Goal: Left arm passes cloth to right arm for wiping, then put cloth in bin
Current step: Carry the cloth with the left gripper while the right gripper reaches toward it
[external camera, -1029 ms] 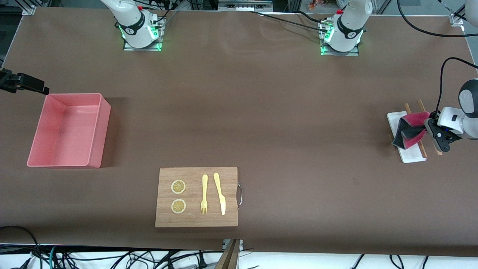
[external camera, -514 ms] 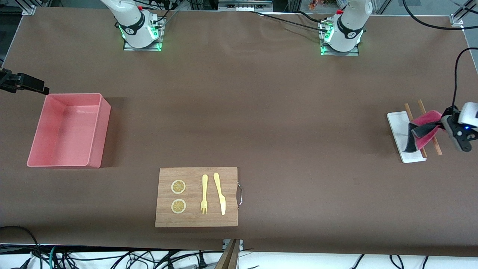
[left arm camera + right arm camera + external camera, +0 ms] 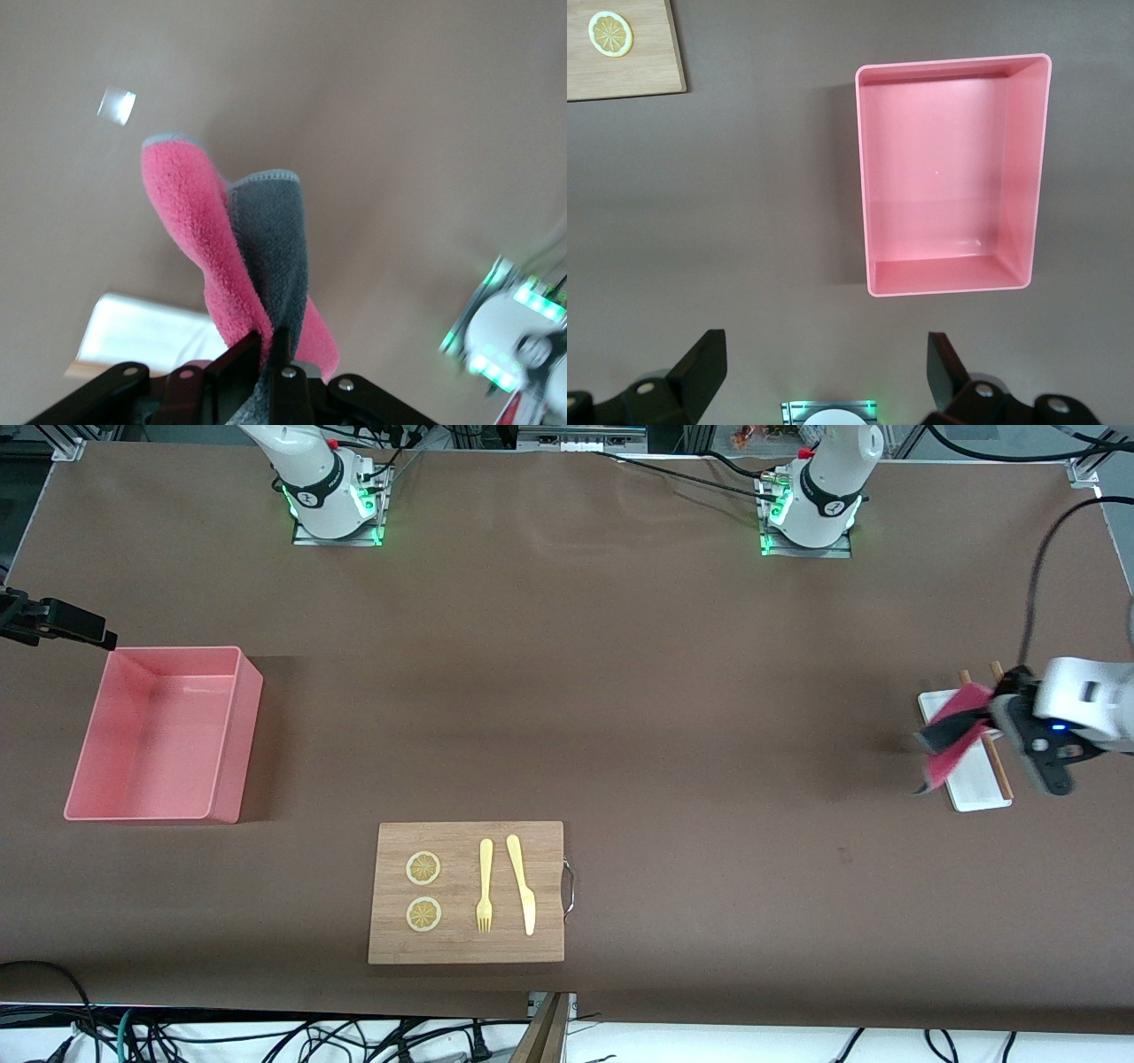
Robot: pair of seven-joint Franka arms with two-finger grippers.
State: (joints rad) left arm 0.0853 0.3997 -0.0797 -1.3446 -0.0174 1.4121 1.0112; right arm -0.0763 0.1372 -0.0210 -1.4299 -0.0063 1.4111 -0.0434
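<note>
Left gripper [image 3: 1005,717] pinching cloth [image 3: 948,737] over tray [image 3: 973,786]; right gripper [image 3: 824,376] spread wide, waiting above bin [image 3: 952,173].

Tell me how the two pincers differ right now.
The left pincer is shut on the cloth; the right pincer is open and holds nothing. The left pincer hangs over the white tray at the left arm's end of the table; the right pincer hangs above the pink bin. Both are black and up in the air.
</note>
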